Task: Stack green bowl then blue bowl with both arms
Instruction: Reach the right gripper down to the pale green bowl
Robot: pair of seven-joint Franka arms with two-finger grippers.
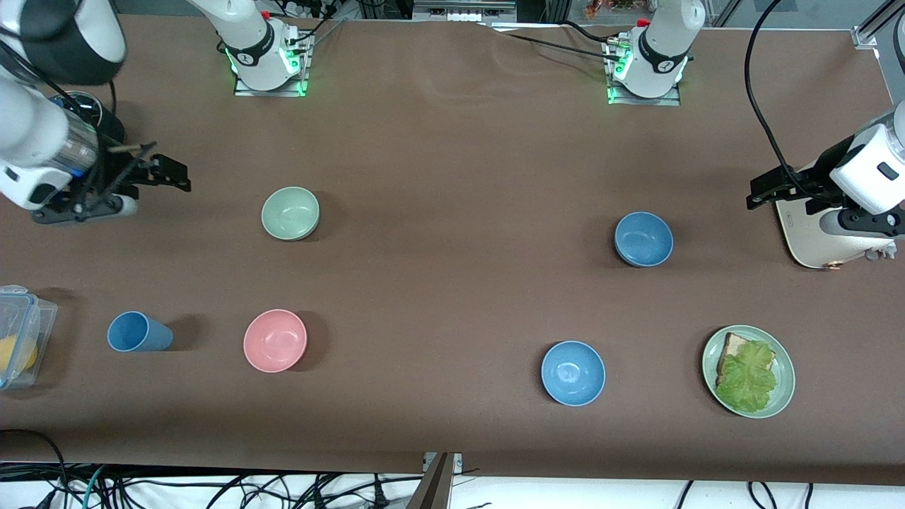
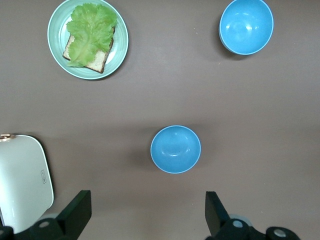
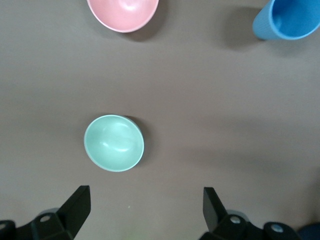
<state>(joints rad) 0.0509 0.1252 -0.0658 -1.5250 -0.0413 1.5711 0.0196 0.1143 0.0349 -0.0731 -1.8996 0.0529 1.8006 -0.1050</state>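
The green bowl (image 1: pixel 290 213) sits upright on the brown table toward the right arm's end; it also shows in the right wrist view (image 3: pixel 114 143). The blue bowl (image 1: pixel 643 239), muted steel blue, sits toward the left arm's end and shows in the left wrist view (image 2: pixel 175 149). My right gripper (image 1: pixel 173 175) is open and empty, up in the air beside the green bowl, toward the table's end; it also shows in its wrist view (image 3: pixel 145 207). My left gripper (image 1: pixel 760 192) is open and empty, beside the blue bowl, toward the other end; it also shows in its wrist view (image 2: pixel 148 210).
A pink bowl (image 1: pixel 275 340) and an upright blue cup (image 1: pixel 139 331) lie nearer the camera than the green bowl. A brighter sky-blue bowl (image 1: pixel 573 372) and a plate with food (image 1: pixel 748 371) lie nearer than the blue bowl. A white object (image 1: pixel 813 237) is under the left wrist. A clear container (image 1: pixel 18 336) is at the table's end.
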